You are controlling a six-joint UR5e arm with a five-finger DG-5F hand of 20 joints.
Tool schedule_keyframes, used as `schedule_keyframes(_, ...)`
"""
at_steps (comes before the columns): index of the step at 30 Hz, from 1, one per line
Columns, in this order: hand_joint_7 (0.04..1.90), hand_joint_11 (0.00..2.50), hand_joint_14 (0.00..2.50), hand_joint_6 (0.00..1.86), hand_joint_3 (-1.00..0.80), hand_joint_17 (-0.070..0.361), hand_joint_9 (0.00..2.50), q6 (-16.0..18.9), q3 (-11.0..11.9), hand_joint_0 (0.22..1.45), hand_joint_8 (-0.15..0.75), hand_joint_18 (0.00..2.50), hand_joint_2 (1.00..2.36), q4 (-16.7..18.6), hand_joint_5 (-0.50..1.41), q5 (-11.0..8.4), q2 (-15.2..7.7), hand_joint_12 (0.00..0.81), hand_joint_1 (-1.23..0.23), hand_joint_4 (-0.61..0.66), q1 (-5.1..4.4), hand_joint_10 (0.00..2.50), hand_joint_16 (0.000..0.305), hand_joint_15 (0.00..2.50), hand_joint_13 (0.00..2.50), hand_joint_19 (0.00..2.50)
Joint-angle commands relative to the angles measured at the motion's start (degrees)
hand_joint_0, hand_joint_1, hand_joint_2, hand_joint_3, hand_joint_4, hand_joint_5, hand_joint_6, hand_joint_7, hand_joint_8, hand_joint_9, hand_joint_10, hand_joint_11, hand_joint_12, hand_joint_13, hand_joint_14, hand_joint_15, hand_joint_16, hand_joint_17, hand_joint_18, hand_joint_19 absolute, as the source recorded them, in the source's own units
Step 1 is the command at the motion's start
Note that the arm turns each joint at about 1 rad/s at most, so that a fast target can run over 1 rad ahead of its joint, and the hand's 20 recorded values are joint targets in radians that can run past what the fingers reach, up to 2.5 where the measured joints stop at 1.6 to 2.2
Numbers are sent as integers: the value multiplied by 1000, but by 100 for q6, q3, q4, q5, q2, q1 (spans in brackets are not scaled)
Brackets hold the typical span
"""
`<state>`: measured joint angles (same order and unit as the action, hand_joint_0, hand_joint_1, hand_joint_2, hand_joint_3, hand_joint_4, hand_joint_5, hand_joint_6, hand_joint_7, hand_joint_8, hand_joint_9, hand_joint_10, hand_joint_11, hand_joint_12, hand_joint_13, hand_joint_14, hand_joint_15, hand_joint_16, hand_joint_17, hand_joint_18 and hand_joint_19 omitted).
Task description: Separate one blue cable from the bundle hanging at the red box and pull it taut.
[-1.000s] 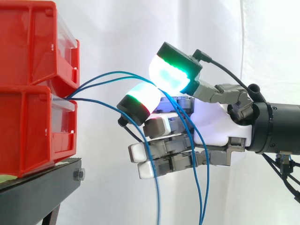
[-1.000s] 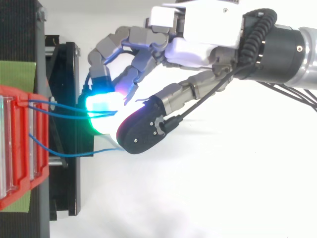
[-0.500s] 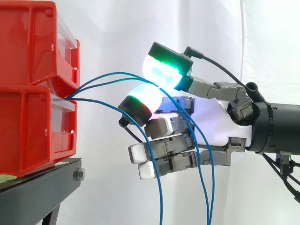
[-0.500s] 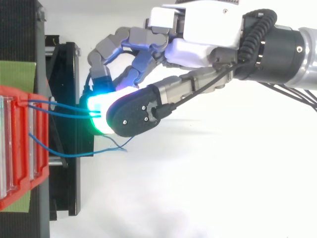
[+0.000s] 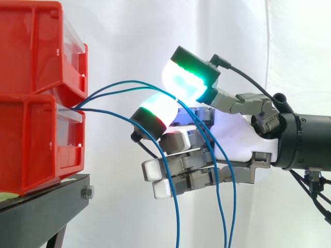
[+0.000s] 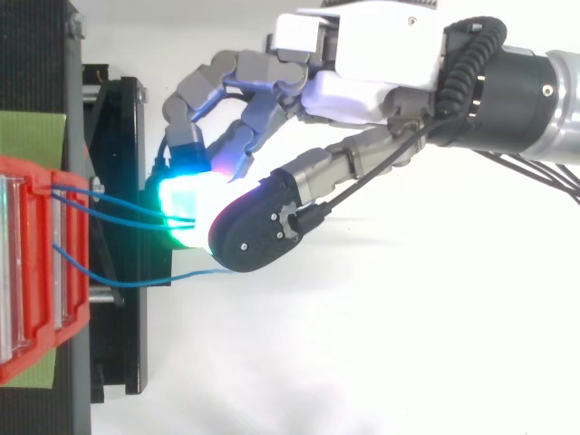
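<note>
In the middle of the side view, my hand (image 5: 235, 137) comes in from the right edge toward the stacked red plastic bins (image 5: 36, 119) at the left, which sit on a black metal stand (image 5: 46, 206). My thumb and the finger opposite it are closed together. The thumb's pad, glowing green and cyan (image 5: 186, 81), presses on the finger's pad, which has a red and green band (image 5: 156, 109). The upper pair of thin blue cables (image 5: 129, 81) is pinched where they meet. That pair leaves the gap between the bins, arches up and to the right into the pinch, then drops across my palm to the bottom edge. My other fingers (image 5: 173, 139) lie half curled below, holding nothing. The third thin blue cable (image 6: 192, 275) starts at the same gap, runs lower and stays out of the pinch. It crosses in front of those fingers and hangs slack; whether it touches them I cannot tell. In the top view, left of centre, the pair runs into the green glow.
</note>
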<state>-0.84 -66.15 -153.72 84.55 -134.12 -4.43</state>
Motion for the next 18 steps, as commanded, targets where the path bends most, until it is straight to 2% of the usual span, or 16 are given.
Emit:
schedule_keyframes(1, 973, 1059, 19, 901, -500, 119, 1062, -13, -3, 513, 349, 662, 1000, 0, -202, 0, 0, 398, -593, 126, -6, 16, 53, 561, 796, 486)
schedule_keyframes(7, 953, 1054, 17, 887, -500, 129, 1055, -22, -3, 475, 361, 667, 1000, 0, -206, 0, 0, 413, -577, 137, -23, 14, 57, 560, 792, 483)
schedule_keyframes(10, 938, 1073, 17, 886, -500, 131, 1070, -31, -3, 462, 365, 673, 1000, 0, -207, 0, 0, 415, -663, 148, -32, 14, 58, 563, 817, 475)
schedule_keyframes(12, 961, 1117, 19, 885, -500, 120, 1066, -31, -12, 522, 337, 648, 1000, 9, -212, 0, 0, 380, -802, 116, -32, 16, 53, 599, 838, 475)
schedule_keyframes(14, 982, 1155, 20, 886, -500, 114, 1073, -31, -12, 570, 319, 642, 1000, 17, -213, 0, 0, 368, -832, 100, -32, 16, 51, 604, 841, 479)
schedule_keyframes(15, 982, 1172, 20, 900, -500, 110, 1087, -31, -12, 651, 313, 649, 1000, 17, -209, 0, 0, 360, -833, 99, -32, 15, 49, 616, 854, 475)
schedule_keyframes(16, 989, 1177, 22, 902, -500, 110, 1091, -31, -12, 668, 314, 650, 1000, 17, -207, 0, 0, 358, -831, 94, -32, 15, 49, 615, 864, 474)
schedule_keyframes(18, 1064, 1186, 20, 914, -394, 109, 1106, -31, -12, 686, 322, 662, 1009, 17, -208, -9, 0, 360, -816, 50, -32, 14, 49, 633, 882, 483)
